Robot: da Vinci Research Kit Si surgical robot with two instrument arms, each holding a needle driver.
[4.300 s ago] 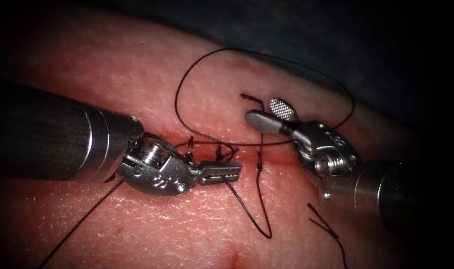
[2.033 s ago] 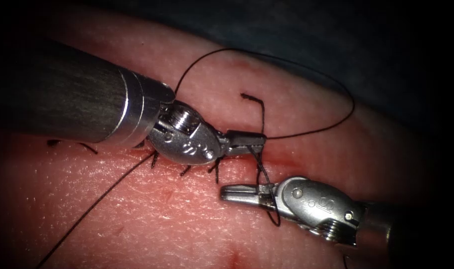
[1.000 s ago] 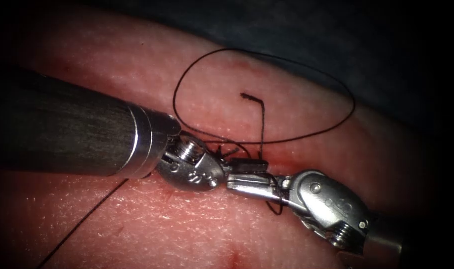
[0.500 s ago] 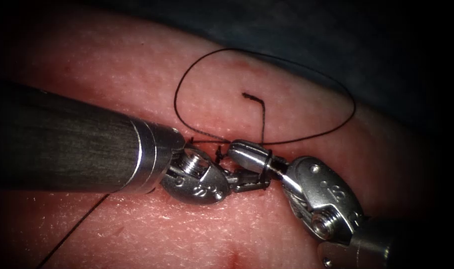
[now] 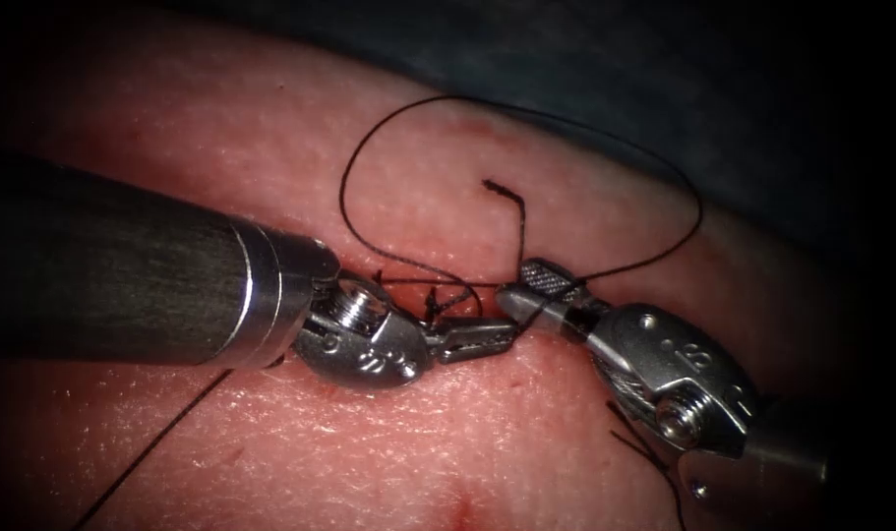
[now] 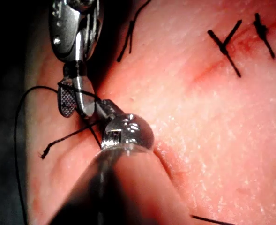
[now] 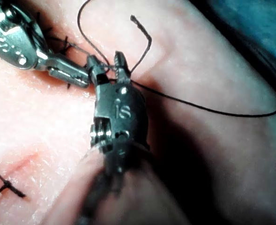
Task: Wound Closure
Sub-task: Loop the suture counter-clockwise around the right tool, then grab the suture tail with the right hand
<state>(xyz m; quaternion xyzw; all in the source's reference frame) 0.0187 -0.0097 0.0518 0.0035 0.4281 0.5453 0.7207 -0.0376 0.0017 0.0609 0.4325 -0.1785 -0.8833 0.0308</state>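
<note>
Right tool risen since before, fingers spread astride thread, left tool pinching thread at cut.

A dark blue-grey cloth lies behind the far edge of the scene.

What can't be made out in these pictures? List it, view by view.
- Endoscope view: whether the shut left claw pinches any thread. The open right claw crosses its tip.
- Endoscope view: where the long strand ends. The lower edge cuts it off.
- Left wrist view: the left claw's tip, which lies behind a jaw of the right claw.
- The needle's place and holder: cannot tell.
</note>
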